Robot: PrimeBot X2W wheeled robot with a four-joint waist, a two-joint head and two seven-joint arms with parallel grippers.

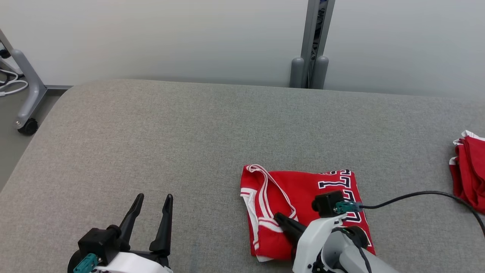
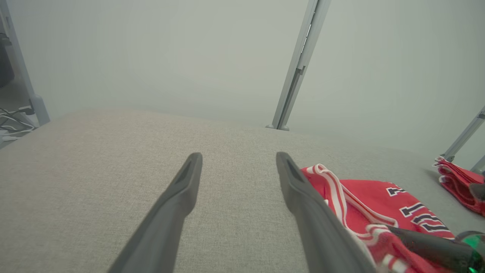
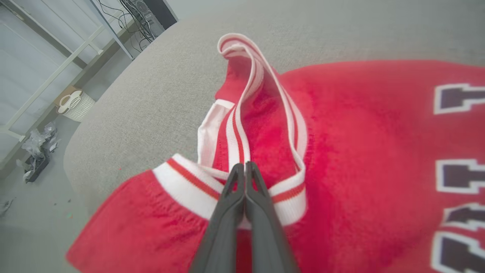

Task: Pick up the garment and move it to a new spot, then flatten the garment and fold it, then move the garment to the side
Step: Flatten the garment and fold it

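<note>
Lettering (image 1: 337,184) in dark block characters edged with white runs across the red jersey (image 1: 303,185), but it can't be read. The right arm's wrist housing covers part of it in the head view, and the right wrist view cuts it off at the frame's edge. The jersey lies folded on the grey padded surface (image 1: 189,132), on the near side of the upright metal post (image 1: 312,38) and almost straight below it in the head view. One looped strap with white and red trim stands up at the jersey's left edge.

The right gripper (image 1: 277,217) rests on that trim with its two fingers pressed tight together. Whether any cloth is caught between the tips is too fine to make out. A black cable (image 1: 416,195) trails off to the right from its wrist.

The left gripper (image 1: 155,197) hovers over bare surface, well left of the post and nearer the robot, fingers spread wide with nothing between them.

Far right of the post, a second red garment (image 1: 471,170) is cut off by the frame, so its shape is unclear.
</note>
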